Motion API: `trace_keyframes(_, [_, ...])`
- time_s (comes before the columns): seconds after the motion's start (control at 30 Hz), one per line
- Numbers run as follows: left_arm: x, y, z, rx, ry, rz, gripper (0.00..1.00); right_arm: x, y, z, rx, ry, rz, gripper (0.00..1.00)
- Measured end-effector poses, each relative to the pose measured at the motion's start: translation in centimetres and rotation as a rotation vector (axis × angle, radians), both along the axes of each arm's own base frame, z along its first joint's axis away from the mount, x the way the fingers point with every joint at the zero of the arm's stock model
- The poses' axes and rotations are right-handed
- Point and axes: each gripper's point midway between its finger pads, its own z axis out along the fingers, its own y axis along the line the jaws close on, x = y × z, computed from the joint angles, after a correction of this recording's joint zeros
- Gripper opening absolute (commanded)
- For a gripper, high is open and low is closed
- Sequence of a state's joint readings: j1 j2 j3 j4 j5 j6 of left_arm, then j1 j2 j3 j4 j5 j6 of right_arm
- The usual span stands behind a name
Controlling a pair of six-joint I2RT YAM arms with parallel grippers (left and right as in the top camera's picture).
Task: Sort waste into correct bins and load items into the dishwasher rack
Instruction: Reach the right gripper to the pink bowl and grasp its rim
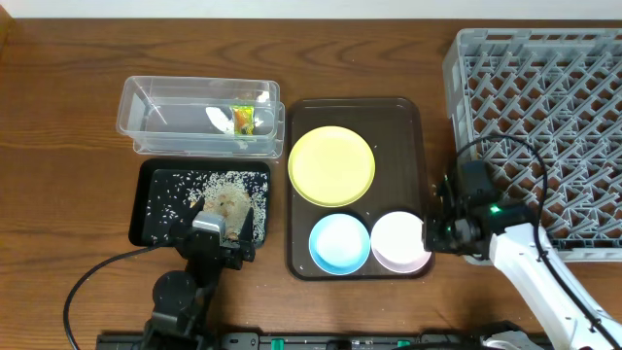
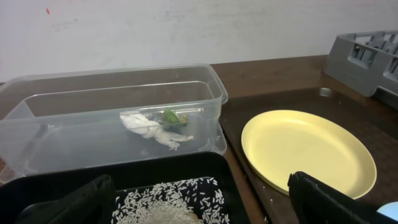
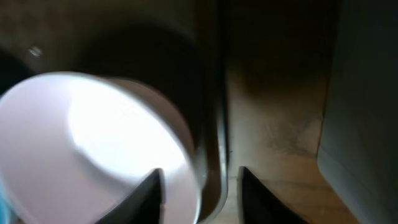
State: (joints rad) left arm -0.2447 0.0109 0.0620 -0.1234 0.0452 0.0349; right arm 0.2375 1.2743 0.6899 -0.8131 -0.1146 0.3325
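Straddling the right-hand rim of the small pink bowl [image 1: 398, 241] with the right gripper [image 1: 433, 233]. Hanging one finger [image 3: 148, 194] over the bowl's inside and standing the other outside, past the edge of the dark brown serving tray [image 1: 403, 126]. Holding the jaws narrowly parted, not visibly pinching anything yet. Catching both the bowl's wall and the tray's raised edge in the same gap, going by the wrist view, so probably needing to bring the outer finger inside that edge before any lift.

Finding the bowl just left of the tool, at the tray's front-right corner, with the light-blue bowl [image 1: 340, 243] just beside it on the far side; touching or not, impossible to tell. Being round, offering no long axis to line up with. Finding the grey dishwasher rack [image 1: 544, 97] immediately right of the tool, making the right arm plainly the nearer one for this carry. Leaving the left gripper [image 1: 220, 231] hovering wide open and empty over the black tray [image 1: 144, 231], well apart from both bowls.

Counting two bowls and one yellow plate [image 1: 331, 166] on the serving tray. Counting one brownish food lump [image 1: 231, 204] among scattered rice grains [image 1: 170, 194] in the black tray. Counting one green-and-orange wrapper [image 1: 242, 119] and a few white paper scraps [image 1: 219, 119] in the clear tub [image 1: 194, 82]. Seeing no cup and no chopsticks anywhere, and no dishes in the visible part of the rack.
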Motion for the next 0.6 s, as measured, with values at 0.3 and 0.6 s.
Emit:
trace_keyframes(0.3, [0.0, 0.0, 0.0, 0.000, 0.000, 0.000, 0.91, -0.4, 0.3, -1.0, 0.028, 0.007, -0.023, 0.01])
trace_keyframes(0.6, [0.0, 0.0, 0.0, 0.000, 0.000, 0.000, 0.91, 4.1, 0.3, 4.9, 0.007, -0.163, -0.032, 0.01])
